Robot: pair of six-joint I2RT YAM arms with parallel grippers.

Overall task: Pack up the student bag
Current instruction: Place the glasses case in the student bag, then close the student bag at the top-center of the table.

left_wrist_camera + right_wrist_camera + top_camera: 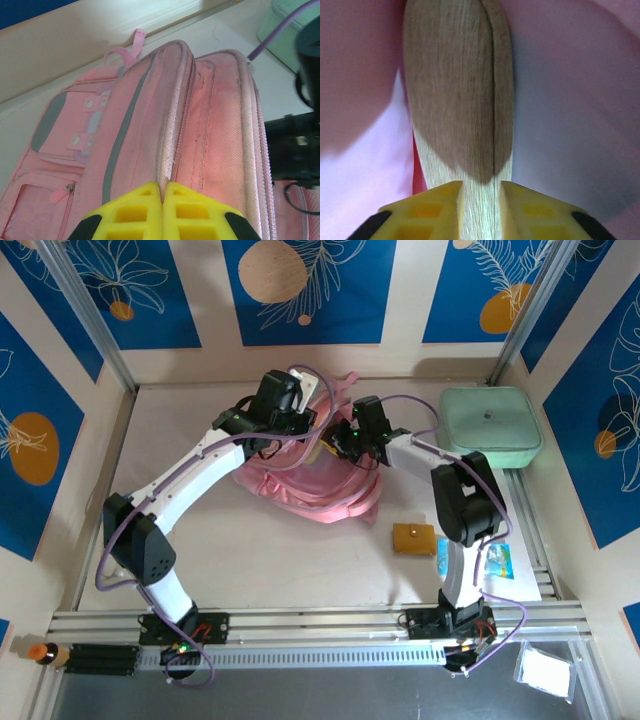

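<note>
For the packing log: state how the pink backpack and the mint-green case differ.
The pink backpack is soft and crumpled; the mint-green case is a smooth rounded square. The backpack lies mid-table and is the larger; the case sits at the far right corner. Both rest on the table.

Mint-green case far right from me, lid down. Tan pouch nearer me, right of centre; blue card close beside it, apart. Wooden slat in front of me, pale grain, lengthwise seam. Orange-capped marker at my near left.
</note>
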